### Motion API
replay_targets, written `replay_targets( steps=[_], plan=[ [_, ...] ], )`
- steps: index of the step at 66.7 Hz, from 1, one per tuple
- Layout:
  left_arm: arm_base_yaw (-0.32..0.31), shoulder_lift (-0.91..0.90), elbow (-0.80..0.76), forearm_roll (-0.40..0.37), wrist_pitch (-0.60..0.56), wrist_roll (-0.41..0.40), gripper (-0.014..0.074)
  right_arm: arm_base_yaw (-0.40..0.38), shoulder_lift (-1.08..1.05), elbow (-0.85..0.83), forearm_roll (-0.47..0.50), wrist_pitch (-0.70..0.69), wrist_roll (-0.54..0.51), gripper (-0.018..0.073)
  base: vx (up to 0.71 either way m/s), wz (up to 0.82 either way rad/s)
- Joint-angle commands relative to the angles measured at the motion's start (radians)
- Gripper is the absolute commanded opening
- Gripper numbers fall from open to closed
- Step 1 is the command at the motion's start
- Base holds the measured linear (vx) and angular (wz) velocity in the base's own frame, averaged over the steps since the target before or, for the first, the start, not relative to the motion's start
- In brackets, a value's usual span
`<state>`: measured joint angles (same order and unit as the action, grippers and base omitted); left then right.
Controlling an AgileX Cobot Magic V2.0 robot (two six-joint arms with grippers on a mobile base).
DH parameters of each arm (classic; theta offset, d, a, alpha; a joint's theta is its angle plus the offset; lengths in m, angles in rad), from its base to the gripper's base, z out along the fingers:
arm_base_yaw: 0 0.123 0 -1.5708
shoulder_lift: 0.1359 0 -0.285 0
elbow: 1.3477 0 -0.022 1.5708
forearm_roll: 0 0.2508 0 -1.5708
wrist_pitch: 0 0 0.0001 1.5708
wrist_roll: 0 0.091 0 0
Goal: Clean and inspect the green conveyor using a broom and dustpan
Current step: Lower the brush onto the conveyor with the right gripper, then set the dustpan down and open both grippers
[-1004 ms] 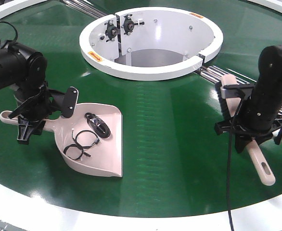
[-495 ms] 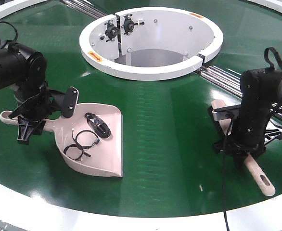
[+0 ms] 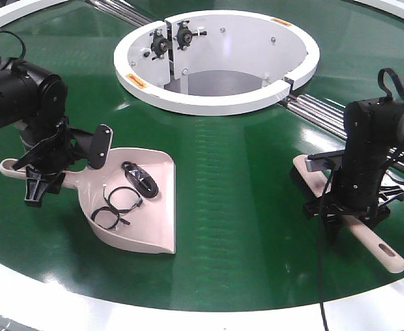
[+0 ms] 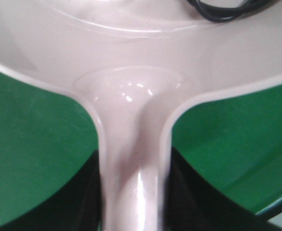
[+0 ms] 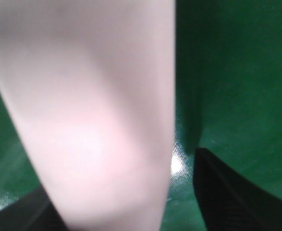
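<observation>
Claws both clamped: left claw (image 3: 36, 185) pinches the handle of the one dustpan (image 3: 147, 221), at eight o'clock on the green conveyor (image 3: 236, 207); right claw (image 3: 350, 219) grips the one broom (image 3: 380, 249), at four o'clock.

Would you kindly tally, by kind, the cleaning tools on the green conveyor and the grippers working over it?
broom: 1
dustpan: 1
grippers, the left gripper and the right gripper: 2
Total: 4
</observation>
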<state>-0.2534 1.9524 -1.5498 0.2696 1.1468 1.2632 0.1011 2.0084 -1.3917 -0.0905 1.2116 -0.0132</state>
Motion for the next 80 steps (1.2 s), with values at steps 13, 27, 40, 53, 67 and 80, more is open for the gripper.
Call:
replay_targets(
  steps=[13, 27, 40, 53, 67, 80],
  plan=[
    [-0.012, -0.046, -0.026, -0.006, 0.017, 0.024, -0.0006, -0.003, -0.05, -0.022, -0.003, 0.024, 0.013, 0.0477, 0.0, 0.0],
    [-0.012, -0.046, -0.026, -0.006, 0.017, 0.024, -0.0006, -0.003, -0.05, -0.022, 0.001, 0.014, 0.013, 0.0477, 0.0, 0.0],
    [-0.012, -0.046, -0.026, -0.006, 0.012, 0.024, -0.0006, -0.003, -0.05, -0.022, 0.016, 0.012, 0.013, 0.0477, 0.0, 0.0],
    [-0.012, -0.046, -0.026, -0.006, 0.016, 0.024, -0.0006, -0.003, -0.05, -0.022, 0.016, 0.006, 0.007, 0.0477, 0.0, 0.0],
    [-0.012, -0.046, -0.026, -0.043, 0.014, 0.024, -0.0006, -0.003, -0.05, -0.022, 0.016, 0.008, 0.007, 0.0477, 0.0, 0.0],
    [-0.012, -0.046, -0.026, -0.099, 0.012, 0.024, -0.0005, -0.003, -0.05, -0.022, 0.016, 0.008, 0.005, 0.0477, 0.0, 0.0]
  ],
)
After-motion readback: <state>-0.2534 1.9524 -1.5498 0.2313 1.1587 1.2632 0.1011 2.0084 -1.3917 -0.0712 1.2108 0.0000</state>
